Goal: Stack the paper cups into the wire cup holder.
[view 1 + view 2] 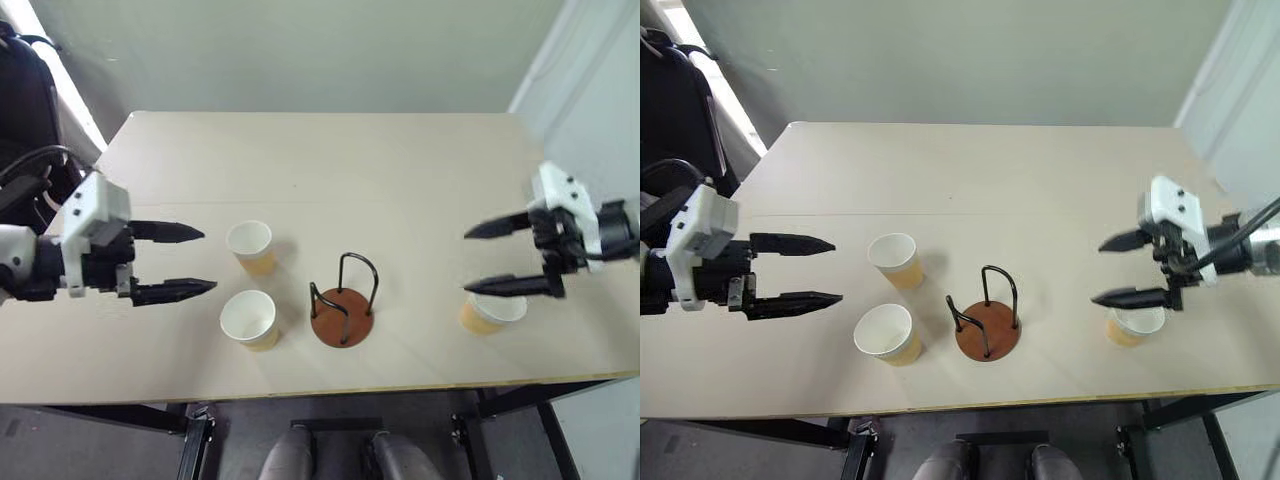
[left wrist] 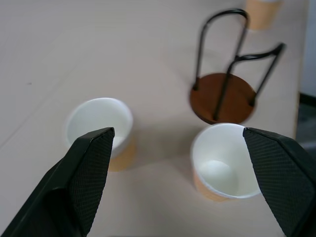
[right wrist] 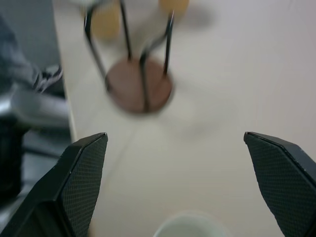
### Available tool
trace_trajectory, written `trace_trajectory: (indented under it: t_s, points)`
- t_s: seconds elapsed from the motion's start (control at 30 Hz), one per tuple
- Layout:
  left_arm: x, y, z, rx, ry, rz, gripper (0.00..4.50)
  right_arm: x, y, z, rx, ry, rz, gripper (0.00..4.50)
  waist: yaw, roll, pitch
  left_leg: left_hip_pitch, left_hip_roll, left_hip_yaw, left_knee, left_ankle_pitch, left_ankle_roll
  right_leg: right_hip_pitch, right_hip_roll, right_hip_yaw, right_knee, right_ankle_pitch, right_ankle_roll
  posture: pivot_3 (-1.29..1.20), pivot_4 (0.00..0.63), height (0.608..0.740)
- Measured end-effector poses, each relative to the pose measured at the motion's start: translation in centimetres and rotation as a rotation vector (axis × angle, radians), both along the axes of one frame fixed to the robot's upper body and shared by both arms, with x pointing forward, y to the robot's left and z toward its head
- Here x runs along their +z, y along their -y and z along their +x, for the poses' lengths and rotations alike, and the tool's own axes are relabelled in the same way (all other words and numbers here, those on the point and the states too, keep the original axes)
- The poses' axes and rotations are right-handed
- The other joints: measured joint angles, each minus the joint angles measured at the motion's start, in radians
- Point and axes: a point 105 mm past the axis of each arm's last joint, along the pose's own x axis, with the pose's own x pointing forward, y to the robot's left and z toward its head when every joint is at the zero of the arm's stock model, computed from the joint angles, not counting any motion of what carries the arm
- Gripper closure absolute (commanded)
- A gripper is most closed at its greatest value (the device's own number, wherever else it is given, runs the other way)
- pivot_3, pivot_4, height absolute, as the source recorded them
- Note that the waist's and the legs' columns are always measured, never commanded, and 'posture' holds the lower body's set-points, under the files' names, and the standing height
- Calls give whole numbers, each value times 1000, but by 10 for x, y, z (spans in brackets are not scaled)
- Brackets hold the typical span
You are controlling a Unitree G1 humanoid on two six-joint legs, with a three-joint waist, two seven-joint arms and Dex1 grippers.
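Observation:
The wire cup holder (image 1: 342, 312), a reddish-brown disc with two black wire loops, stands empty near the table's front edge. Two paper cups sit upright to its left: one nearer the front (image 1: 249, 319), one farther back (image 1: 251, 247). A third paper cup (image 1: 490, 313) stands upright to the holder's right. My left gripper (image 1: 185, 261) hovers open left of the two cups, fingers pointing at them. My right gripper (image 1: 497, 257) is open just above and behind the third cup, holding nothing. In the right wrist view that cup's rim (image 3: 190, 225) lies between the open fingers.
The pale table (image 1: 320, 170) stretches bare behind the cups. Its front edge (image 1: 300, 395) lies close to the holder and cups. A dark chair (image 1: 25, 90) stands off the table's left side, and a wall lies beyond the far edge.

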Motion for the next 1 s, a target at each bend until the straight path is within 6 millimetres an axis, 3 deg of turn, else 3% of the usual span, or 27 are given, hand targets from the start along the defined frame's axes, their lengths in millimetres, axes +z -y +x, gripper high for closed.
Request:
trace_trajectory:
  t_s: [0.17, 0.43, 0.53, 0.63, 0.87, 0.9, 1.0]
  points:
    - [-7, 10, 4, -46, -9, 35, 0, -23, 4, -5, -35, -6, -95, 22, -8, 0, 0, 1, 1, 0, 3, 1, 0, 1, 1, 0, 1, 1, 1, 0, 150, 740]
    - [-9, 6, 5, -35, -12, 48, 0, -45, 20, -3, -70, -7, -220, 22, -6, 0, 0, 0, 1, 0, 3, 1, 1, 1, 1, 0, 0, 2, 3, 0, 150, 740]
    - [-11, 4, 3, -25, -20, 47, 0, -60, 27, 1, -81, -22, -280, 626, -6, 0, 0, 0, 1, 0, 3, 1, 1, 1, 1, 0, 0, 2, 3, 0, 150, 740]
    - [-9, 3, 1, -18, -10, 49, 0, -72, 32, 5, -84, -35, -314, 1661, -6, 0, 0, 0, 1, 0, 3, 1, 1, 1, 1, 0, 1, 2, 4, 0, 150, 740]
    - [-6, -1, 0, 2, 6, 55, 0, -62, 32, 18, -62, 17, -314, 4274, -7, 0, 0, 0, 1, 0, 4, 1, 2, 2, 1, 0, 1, 2, 5, 0, 150, 740]
    - [-6, -2, -1, 3, 4, 55, 0, -60, 32, 19, -57, 23, -315, 4481, -7, 0, 0, 0, 1, 0, 4, 1, 2, 2, 1, 0, 1, 2, 5, 0, 150, 740]
    - [-6, -2, 0, 5, 4, 54, 0, -58, 28, 19, -27, 19, -297, 4481, -7, 0, 0, 0, 1, 0, 4, 1, 2, 2, 1, 0, 1, 2, 5, 0, 150, 740]
